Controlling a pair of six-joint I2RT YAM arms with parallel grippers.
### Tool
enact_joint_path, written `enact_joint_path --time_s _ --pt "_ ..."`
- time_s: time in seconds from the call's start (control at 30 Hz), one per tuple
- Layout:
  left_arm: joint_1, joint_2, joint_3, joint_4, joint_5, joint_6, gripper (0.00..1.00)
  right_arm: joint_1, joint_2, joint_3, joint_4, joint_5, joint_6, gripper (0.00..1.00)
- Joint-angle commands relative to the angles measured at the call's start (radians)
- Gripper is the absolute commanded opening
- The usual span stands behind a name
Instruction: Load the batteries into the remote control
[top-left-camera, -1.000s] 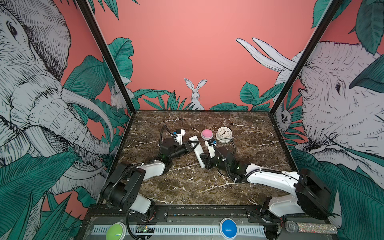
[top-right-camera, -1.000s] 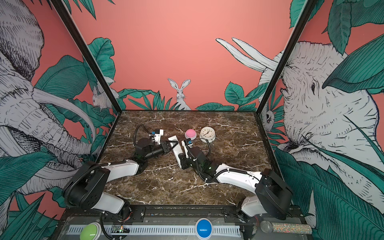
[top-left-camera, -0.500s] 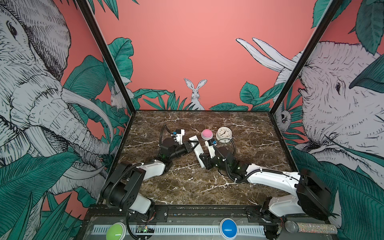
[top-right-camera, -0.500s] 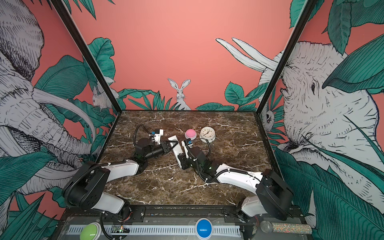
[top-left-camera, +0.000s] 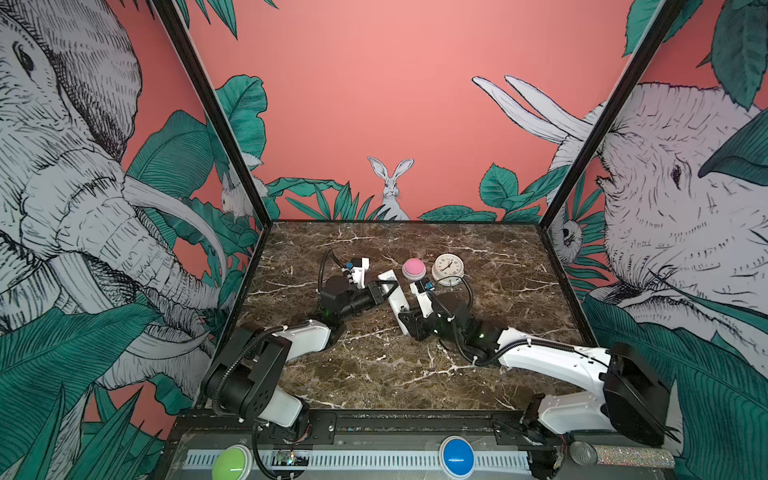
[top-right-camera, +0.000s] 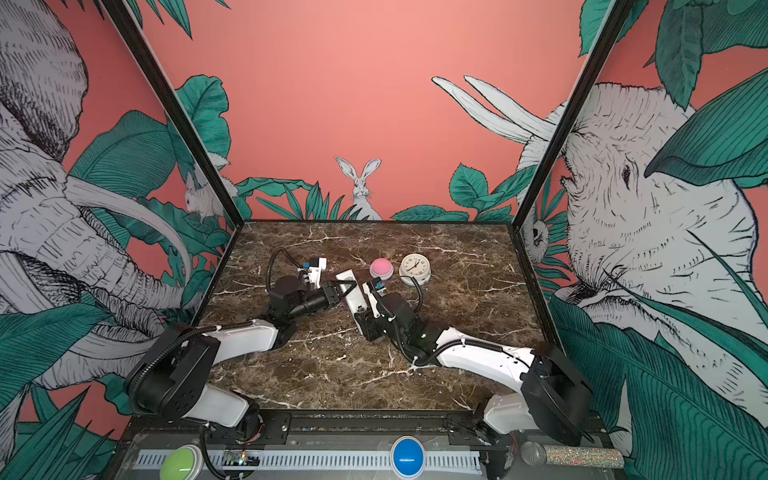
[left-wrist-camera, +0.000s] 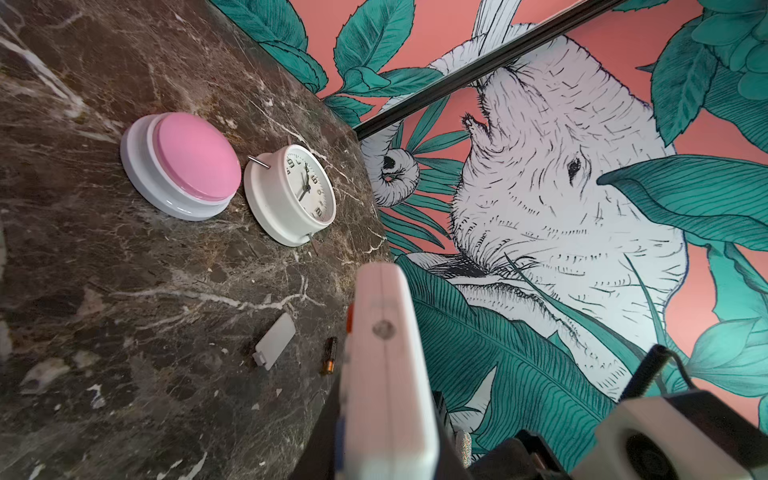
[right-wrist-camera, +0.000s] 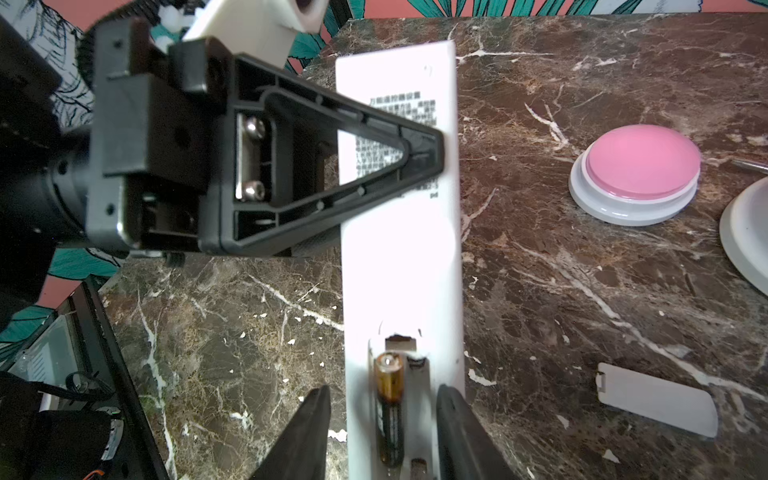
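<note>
- Only the upper finger of the left gripper (right-wrist-camera: 432, 153) shows from the right wrist, lying flat across the back of the remote control (right-wrist-camera: 399, 249). Its partner is hidden underneath, and the pair pinch the remote's far half.
- In both top views the remote control (top-left-camera: 395, 293) sits mid-table, running near to far. Its near end is covered by the right gripper (top-left-camera: 409, 322), so the recess cannot be seen there.
- From its own wrist camera, the right gripper has its fingers (right-wrist-camera: 307, 432) spread, one on each side of the remote's near end. Whether either touches the casing is unclear.
- One battery (right-wrist-camera: 390, 415) lies in the recess, black with a coppery tip. Its near end is just above the frame edge, and the print on it is unreadable.
- A loose battery (left-wrist-camera: 329, 355) lies on the marble table (left-wrist-camera: 124, 291), just beside the white battery cover (left-wrist-camera: 276, 340) and right of the remote. The left wrist camera shows it whole.
- The remote's back carries a block of small Chinese print, partly under the finger and too blurred to read.
- The clock (left-wrist-camera: 295, 195) shows numerals, skewed by the angle. It stands just right of the pink dome button (left-wrist-camera: 191, 162), and both are to the right of the remote's far end.
</note>
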Motion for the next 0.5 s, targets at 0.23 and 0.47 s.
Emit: enact_joint_path --time_s 0.23,0.47 --pt "0.000 -0.026 0.002 0.046 0.009 -0.002 0.00 0.007 -0.111 0.061 -0.193 0.032 -0.142 0.46" --pt "0.000 -0.038 0.008 0.021 0.011 0.014 0.00 0.006 -0.152 0.142 -0.404 0.048 -0.331 0.48"
